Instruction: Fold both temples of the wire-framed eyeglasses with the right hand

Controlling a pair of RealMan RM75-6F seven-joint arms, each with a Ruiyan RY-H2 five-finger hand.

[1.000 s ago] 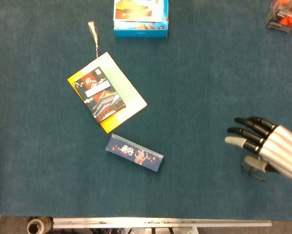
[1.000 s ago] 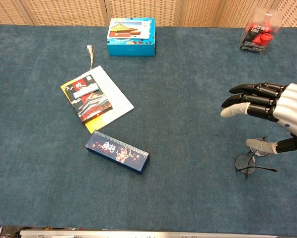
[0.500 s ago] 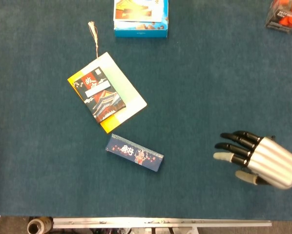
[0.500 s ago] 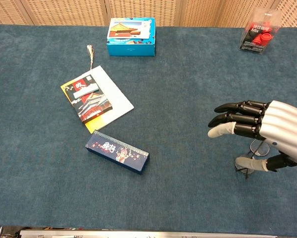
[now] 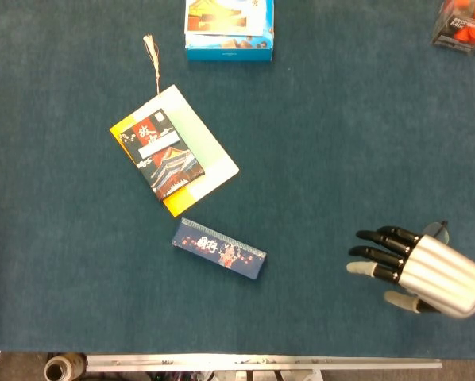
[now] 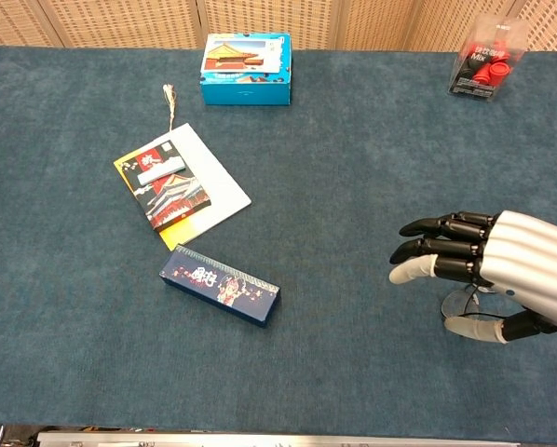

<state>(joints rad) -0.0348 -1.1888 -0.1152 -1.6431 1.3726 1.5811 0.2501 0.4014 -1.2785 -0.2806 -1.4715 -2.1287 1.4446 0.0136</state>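
The wire-framed eyeglasses [image 6: 458, 302] lie on the blue cloth at the near right, mostly hidden under my right hand. In the chest view one thin lens rim shows between the fingers and the thumb. In the head view only a bit of frame [image 5: 440, 229] peeks out past the hand's far edge. My right hand [image 6: 488, 270] [image 5: 419, 270] hovers palm down over the glasses, fingers stretched leftward and apart, thumb below, holding nothing. Whether it touches the frame I cannot tell. The left hand is out of both views.
A dark blue patterned long box [image 5: 218, 248] lies left of the hand. A booklet [image 5: 174, 151] with a tasselled cord [image 5: 152, 55] sits further left. A light blue box [image 5: 229, 28] stands at the far edge, a red container [image 5: 462, 24] at the far right corner.
My right hand has dropped toward the near edge and come over the glasses, which lay in plain sight below it a second ago and are now mostly covered.
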